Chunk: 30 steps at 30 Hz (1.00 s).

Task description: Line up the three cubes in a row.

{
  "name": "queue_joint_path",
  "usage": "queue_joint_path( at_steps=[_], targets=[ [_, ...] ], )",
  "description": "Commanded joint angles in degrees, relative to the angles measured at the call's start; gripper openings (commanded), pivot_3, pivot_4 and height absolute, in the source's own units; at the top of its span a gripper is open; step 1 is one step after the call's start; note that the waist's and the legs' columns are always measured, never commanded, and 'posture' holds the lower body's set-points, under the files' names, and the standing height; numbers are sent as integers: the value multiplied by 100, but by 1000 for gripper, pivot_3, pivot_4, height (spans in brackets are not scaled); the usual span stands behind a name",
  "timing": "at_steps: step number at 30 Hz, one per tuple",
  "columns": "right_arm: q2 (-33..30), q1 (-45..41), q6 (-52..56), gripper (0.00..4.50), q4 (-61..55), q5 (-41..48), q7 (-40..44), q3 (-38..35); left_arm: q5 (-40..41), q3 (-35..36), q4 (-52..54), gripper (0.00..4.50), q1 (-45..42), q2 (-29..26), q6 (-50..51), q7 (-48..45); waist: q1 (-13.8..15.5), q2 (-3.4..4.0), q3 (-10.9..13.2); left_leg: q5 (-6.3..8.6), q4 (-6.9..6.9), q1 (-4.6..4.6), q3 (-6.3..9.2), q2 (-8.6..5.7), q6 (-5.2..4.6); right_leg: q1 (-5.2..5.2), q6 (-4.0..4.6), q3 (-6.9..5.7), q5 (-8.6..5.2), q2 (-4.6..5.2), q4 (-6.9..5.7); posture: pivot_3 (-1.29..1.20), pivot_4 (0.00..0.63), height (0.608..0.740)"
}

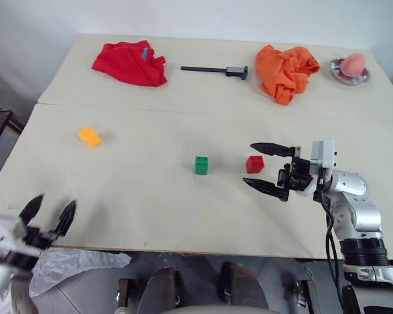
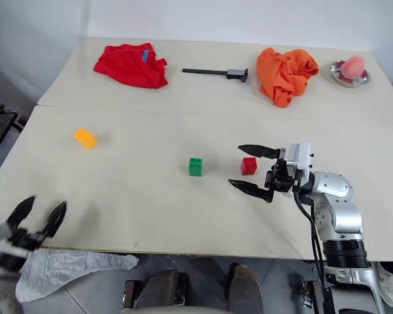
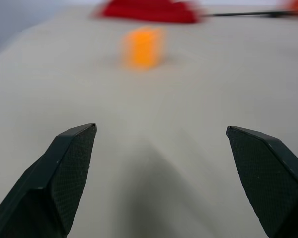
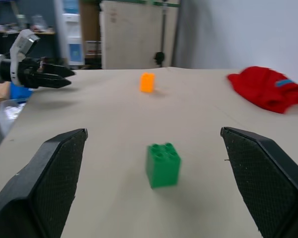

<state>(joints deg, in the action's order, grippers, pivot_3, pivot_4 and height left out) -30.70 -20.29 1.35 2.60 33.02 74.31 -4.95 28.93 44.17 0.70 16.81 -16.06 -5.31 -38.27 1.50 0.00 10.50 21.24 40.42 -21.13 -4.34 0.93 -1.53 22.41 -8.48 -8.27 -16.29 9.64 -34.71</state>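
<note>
Three studded cubes lie on the beige table (image 1: 150, 216). The yellow-orange cube (image 1: 89, 137) is at the left, the green cube (image 1: 202, 165) in the middle and the red cube (image 1: 254, 164) just right of it. My right gripper (image 1: 248, 163) points left and is open. In the head views the red cube shows between its fingers, untouched. Its wrist view has the green cube (image 4: 163, 164) straight ahead between the fingers. My left gripper (image 1: 55, 203) is open and empty at the table's near left corner. It faces the yellow-orange cube (image 3: 143, 47), which is well ahead of it.
At the back lie a red cloth (image 1: 131, 62), a black tool (image 1: 216, 69), an orange cloth (image 1: 285, 70) and a metal dish (image 1: 363, 77) with a pink thing in it. Crumpled white plastic (image 1: 78, 265) hangs below the near left edge.
</note>
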Motion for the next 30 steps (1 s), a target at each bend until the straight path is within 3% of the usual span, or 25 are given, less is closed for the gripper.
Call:
queue_joint_path(
  at_steps=[1, 5, 9, 12, 20, 27, 30],
  targets=[
    [-69, -30, 53, 4500, -234, 117, 73, -66, 416, 79, 798, 4463, 202, 131, 108, 434, 24, -1, -1, 0, 7, -2, 6, 0, -1, -4, 1, 1, 1, 2, 0, 0, 150, 740],
    [-86, -25, 122, 4500, -223, 112, 96, -58, 244, -349, 1110, 4463, 113, -14, 489, 768, -26, 1, -5, 5, 12, 0, 3, -3, -1, -4, 1, 5, 3, 2, -4, 0, 150, 740],
    [-144, 0, 221, 4500, -224, 76, 112, -42, -29, -916, 1336, 4463, -798, -455, 1160, 1427, -13, 0, -5, 6, 11, 0, -7, -12, 5, 4, 5, 8, 2, -18, -11, 0, 150, 740],
    [-135, 38, 242, 4500, -268, 55, 28, -81, 55, -1001, 918, 4463, -1504, -883, 1576, 1566, -30, -1, -6, 5, 12, 2, -11, -13, 6, 4, 6, 15, 2, -18, -13, 0, 150, 740],
    [-154, 114, 218, 4500, -362, -20, -105, -107, -608, -1903, -2743, 4463, -3689, -2740, 1178, -363, -164, 0, -6, 4, -3, 5, -77, -10, 11, 15, 8, 16, 0, -31, -12, 0, 150, 740],
    [-168, 242, 242, 4500, -586, -18, -297, -154, -1449, -2722, -5736, 4463, -5751, -3062, 298, -1113, -162, -2, -6, 4, -22, 6, -88, -12, 12, 23, 8, 14, 0, -33, -5, 0, 150, 740],
    [-202, 391, 278, 4500, -762, 10, -417, -215, -1747, -2935, -6545, 4463, -6223, -3098, 94, -1192, -176, -3, -7, 3, -26, 4, -92, -14, 12, 25, 8, 6, 0, -32, -3, 0, 150, 740]
  ],
)
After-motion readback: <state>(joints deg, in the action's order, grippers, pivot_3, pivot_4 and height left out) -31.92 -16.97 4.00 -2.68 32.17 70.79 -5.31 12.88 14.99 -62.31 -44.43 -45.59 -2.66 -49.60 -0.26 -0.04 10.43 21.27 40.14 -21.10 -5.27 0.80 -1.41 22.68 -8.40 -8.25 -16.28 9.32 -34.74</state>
